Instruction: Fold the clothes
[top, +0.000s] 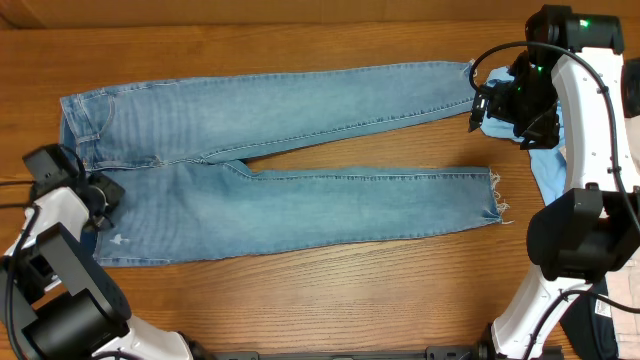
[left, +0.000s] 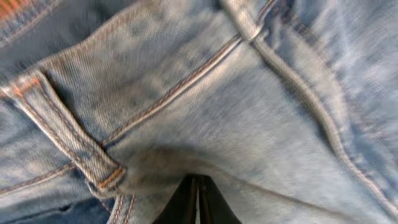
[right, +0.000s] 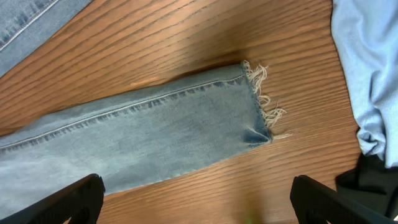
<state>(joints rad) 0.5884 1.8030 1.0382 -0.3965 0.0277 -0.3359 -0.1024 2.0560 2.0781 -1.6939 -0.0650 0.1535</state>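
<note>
The light-blue jeans (top: 290, 160) lie flat across the wooden table, waist at the left, both legs running right to frayed hems. My left gripper (top: 100, 197) is at the waist, near the lower left corner. In the left wrist view its fingers (left: 198, 202) are shut and pinch the denim (left: 249, 112) next to a belt loop. My right gripper (top: 480, 103) hovers open to the right of the gap between the two legs' hems. In the right wrist view its fingers (right: 199, 202) are spread wide above bare wood, just short of the frayed hem (right: 249, 118).
A pale blue garment (top: 545, 165) lies crumpled at the right edge, under the right arm, and shows in the right wrist view (right: 367, 74). A dark cloth (top: 600, 315) lies at the bottom right. The table's front edge is near the arm bases.
</note>
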